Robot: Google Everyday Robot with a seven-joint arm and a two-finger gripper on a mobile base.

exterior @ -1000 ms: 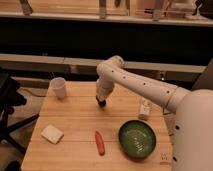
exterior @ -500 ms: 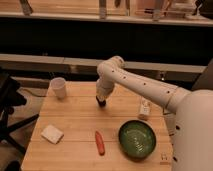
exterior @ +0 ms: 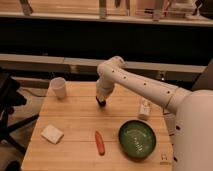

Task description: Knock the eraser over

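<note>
The eraser [exterior: 145, 108] is a small white block standing upright near the right edge of the wooden table [exterior: 75, 120]. My gripper [exterior: 101, 102] hangs at the end of the white arm [exterior: 135, 85], pointing down just above the table's middle back. It is well to the left of the eraser and apart from it.
A white cup [exterior: 59, 88] stands at the back left. A white folded cloth [exterior: 52, 134] lies at the front left. A red pepper [exterior: 99, 142] lies in the front middle, and a green bowl [exterior: 137, 139] sits at the front right, just in front of the eraser.
</note>
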